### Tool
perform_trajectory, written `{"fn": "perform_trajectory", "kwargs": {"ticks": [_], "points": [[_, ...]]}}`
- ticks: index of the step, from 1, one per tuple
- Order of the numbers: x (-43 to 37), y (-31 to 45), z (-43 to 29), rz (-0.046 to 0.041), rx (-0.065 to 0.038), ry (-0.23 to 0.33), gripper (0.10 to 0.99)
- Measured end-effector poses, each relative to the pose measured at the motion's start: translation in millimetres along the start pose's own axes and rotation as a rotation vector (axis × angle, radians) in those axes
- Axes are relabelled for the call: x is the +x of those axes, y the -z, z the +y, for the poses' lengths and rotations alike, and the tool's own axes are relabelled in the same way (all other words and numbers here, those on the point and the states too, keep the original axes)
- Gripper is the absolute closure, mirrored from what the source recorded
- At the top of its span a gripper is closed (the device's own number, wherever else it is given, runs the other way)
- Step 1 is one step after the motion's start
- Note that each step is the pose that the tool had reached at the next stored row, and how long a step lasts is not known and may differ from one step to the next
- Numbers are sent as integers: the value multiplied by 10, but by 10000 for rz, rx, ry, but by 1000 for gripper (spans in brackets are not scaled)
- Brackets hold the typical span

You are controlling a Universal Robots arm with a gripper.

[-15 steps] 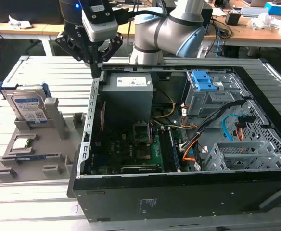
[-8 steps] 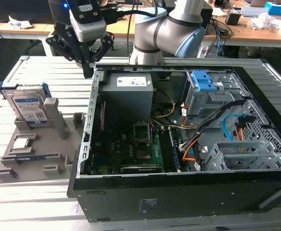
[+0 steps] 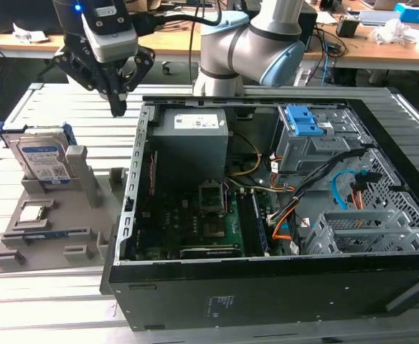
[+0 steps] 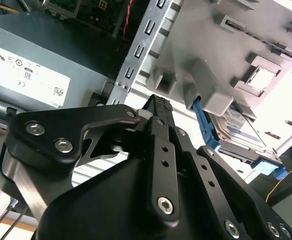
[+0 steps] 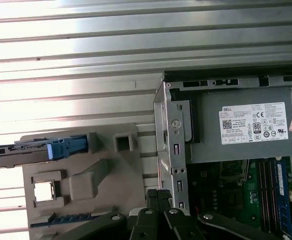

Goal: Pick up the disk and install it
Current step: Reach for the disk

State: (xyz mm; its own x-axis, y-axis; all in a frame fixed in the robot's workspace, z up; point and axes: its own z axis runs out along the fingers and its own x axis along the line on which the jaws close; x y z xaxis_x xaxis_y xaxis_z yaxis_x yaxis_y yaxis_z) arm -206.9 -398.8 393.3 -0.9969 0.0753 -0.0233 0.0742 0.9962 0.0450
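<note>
At the exterior view's left, the disk (image 3: 44, 159) stood upright in the grey holder (image 3: 87, 222), outside the case (image 3: 267, 287). The gripper (image 3: 116, 107) hung above, between holder and case, clenched on nothing. Neither pickup nor installation was done.

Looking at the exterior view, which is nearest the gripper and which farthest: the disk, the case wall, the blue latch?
From the gripper:
1. case wall, just beside it.
2. disk, exterior view's left.
3. blue latch, exterior view's right.
</note>
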Motion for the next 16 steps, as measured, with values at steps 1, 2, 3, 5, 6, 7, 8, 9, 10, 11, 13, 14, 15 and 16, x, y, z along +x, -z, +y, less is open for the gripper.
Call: {"fn": "perform_trajectory", "kwargs": {"ticks": [1,2,3,5,6,7,8,9,10,11,13,14,15,16], "points": [[26,0,-2,-1,-1,0,980],[55,1,-4,0,0,0,980],[70,2,-5,-1,0,-1,980],[108,3,-8,0,-1,0,980],[135,3,-10,0,0,0,980],[161,4,-12,0,0,0,980],[189,5,-14,-1,-1,1,980],[212,5,-16,-1,-1,0,980],[227,6,-17,-1,-1,1,980],[241,6,-18,0,0,-1,980],[274,7,-20,-1,-1,0,980],[293,7,-22,-1,-1,0,980],[307,8,-23,-1,0,-1,980],[332,8,-25,-1,-1,0,980]]}}
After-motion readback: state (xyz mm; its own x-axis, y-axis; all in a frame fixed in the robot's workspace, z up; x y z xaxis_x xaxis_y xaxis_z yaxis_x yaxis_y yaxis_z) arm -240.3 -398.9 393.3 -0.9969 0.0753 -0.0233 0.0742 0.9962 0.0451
